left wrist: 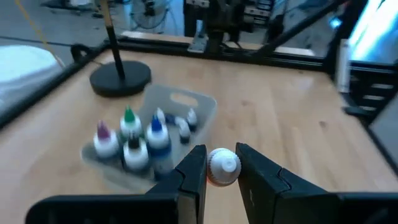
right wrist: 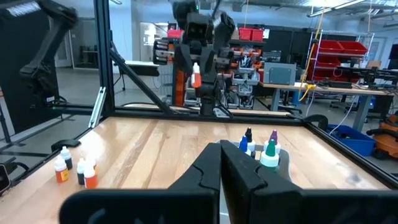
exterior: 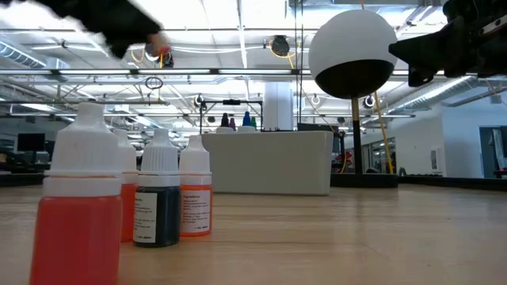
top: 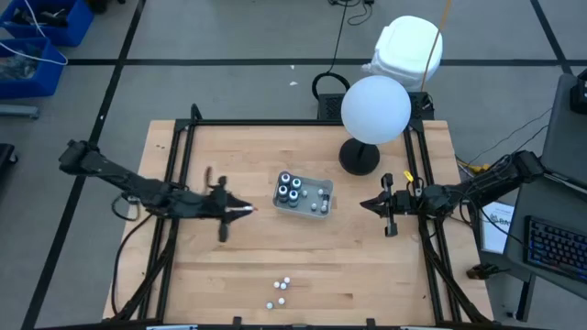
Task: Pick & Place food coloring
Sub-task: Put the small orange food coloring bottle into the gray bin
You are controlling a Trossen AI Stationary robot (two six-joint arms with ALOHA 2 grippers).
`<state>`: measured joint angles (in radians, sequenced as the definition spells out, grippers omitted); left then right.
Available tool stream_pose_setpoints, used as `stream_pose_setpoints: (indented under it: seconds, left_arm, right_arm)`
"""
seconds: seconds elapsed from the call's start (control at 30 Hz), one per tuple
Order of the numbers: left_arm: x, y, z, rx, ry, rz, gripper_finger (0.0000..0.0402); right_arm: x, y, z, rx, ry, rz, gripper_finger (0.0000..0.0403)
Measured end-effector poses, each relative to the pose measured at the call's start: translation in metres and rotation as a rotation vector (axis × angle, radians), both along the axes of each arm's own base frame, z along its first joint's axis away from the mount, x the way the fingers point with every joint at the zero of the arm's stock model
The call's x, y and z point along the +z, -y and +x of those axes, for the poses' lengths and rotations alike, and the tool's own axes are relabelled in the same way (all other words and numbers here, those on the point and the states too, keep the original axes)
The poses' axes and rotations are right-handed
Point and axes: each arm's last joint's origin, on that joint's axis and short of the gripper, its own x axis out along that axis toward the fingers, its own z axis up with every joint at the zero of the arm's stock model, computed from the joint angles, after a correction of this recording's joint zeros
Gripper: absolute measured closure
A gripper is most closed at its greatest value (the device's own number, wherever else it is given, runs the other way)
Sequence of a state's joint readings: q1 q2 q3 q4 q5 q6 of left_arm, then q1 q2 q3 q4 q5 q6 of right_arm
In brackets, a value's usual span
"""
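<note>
Left end effector [top: 246,210] is raised over the worktop [top: 367,266], left of the tray [top: 321,192], clamped on an orange bottle [left wrist: 221,168] with a white cap. Four large bottles [top: 292,189] and several small ones stand in the clear tray at the middle. Five more bottles [top: 281,291] stand loose near the worktop's front edge. A lamp [top: 374,110] with a white globe stands behind the tray. Right end effector [top: 367,204] waits right of the tray, fingers closed, empty.

Two dark jointed arms, matte black angular fingers [left wrist: 193,171], trailing black cables
</note>
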<state>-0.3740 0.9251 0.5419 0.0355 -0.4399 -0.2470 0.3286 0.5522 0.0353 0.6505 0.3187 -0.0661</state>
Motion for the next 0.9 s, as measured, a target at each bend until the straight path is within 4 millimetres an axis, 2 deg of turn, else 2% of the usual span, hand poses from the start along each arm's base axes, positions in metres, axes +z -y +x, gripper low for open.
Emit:
stream_pose_setpoints:
  seconds: [0.13,0.23,0.37,0.5,0.67,0.9]
  left_arm:
    - [0.022,-0.003,0.057,0.024,-0.047,0.047,0.0325]
    - [0.03,-0.01,0.103,-0.046,-0.075,0.063,0.0325]
    - [0.029,-0.024,0.157,-0.145,-0.109,0.084,0.0325]
    - [0.016,-0.044,0.199,-0.187,-0.139,0.078,0.0325]
    - [-0.013,-0.074,0.227,-0.178,-0.204,0.045,0.0325]
    - [-0.041,-0.1,0.233,-0.128,-0.274,0.008,0.0325]
  right_arm:
    - [0.0,0.0,0.0,-0.001,0.004,0.0,0.0403]
    - [0.0,0.0,0.0,0.0,0.004,0.0,0.0403]
    - [0.0,0.0,0.0,0.0,0.004,-0.006,0.0403]
    - [0.0,0.0,0.0,0.001,0.004,-0.023,0.0403]
    - [0.0,0.0,0.0,0.004,0.004,-0.011,0.0403]
    - [0.0,0.0,0.0,0.005,0.004,-0.012,0.0403]
